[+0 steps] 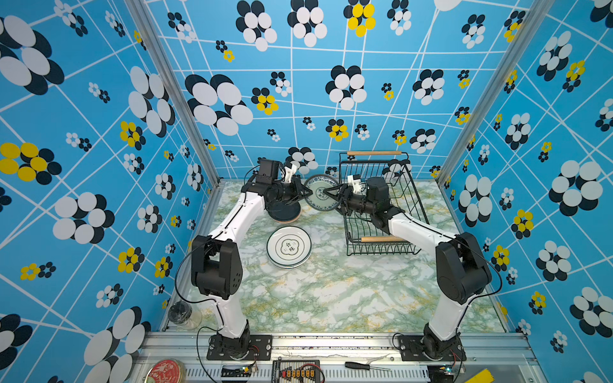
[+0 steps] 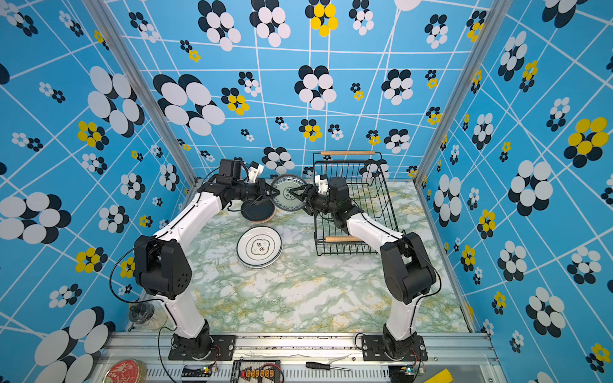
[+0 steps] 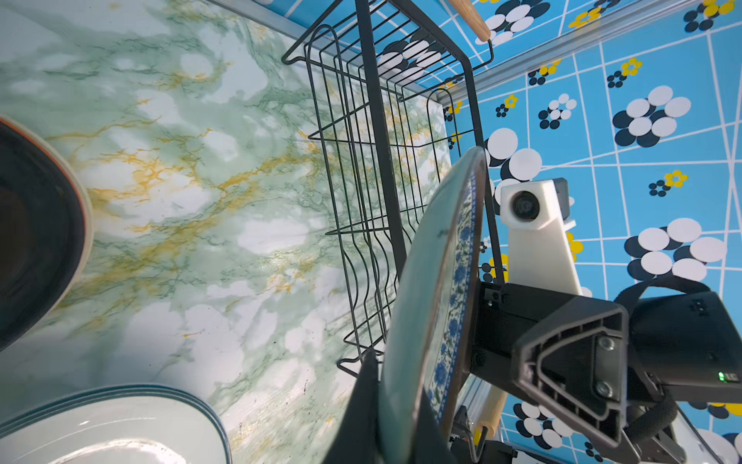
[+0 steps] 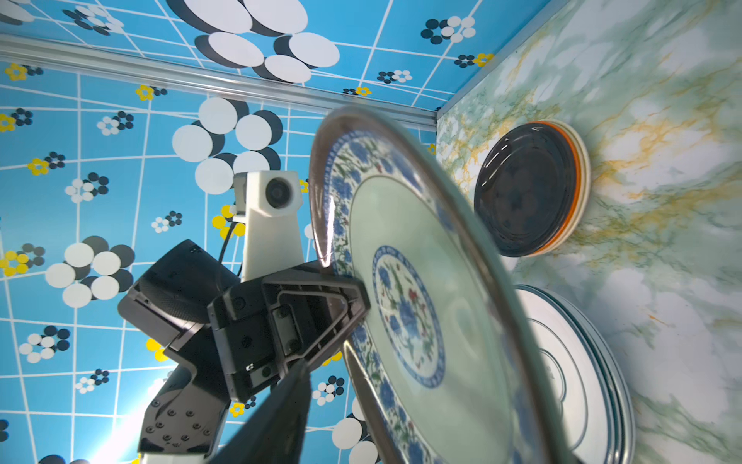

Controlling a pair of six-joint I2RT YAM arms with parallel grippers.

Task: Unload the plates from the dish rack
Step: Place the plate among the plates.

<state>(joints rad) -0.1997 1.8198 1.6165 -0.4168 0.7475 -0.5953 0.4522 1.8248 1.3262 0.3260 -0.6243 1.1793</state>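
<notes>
A teal plate with a blue flower pattern [image 1: 319, 194] [image 2: 286, 194] hangs on edge above the table, left of the black wire dish rack [image 1: 413, 199] [image 2: 388, 199]. My left gripper [image 1: 306, 193] [image 3: 395, 405] is shut on its rim. My right gripper [image 1: 331, 198] stands open at the opposite rim; in the right wrist view one finger [image 4: 277, 422] is clear of the plate [image 4: 421, 313]. The rack's slots look empty. A stack topped by a black plate [image 1: 285, 212] and a stack of white plates [image 1: 289, 247] lie on the table.
The rack's near wooden handle [image 1: 381, 238] lies under my right arm. The back wall is close behind both grippers. A glass jar [image 1: 180, 313] stands at the front left. A red tin lid [image 1: 166, 371] and a screwdriver [image 1: 361, 365] lie on the front rail.
</notes>
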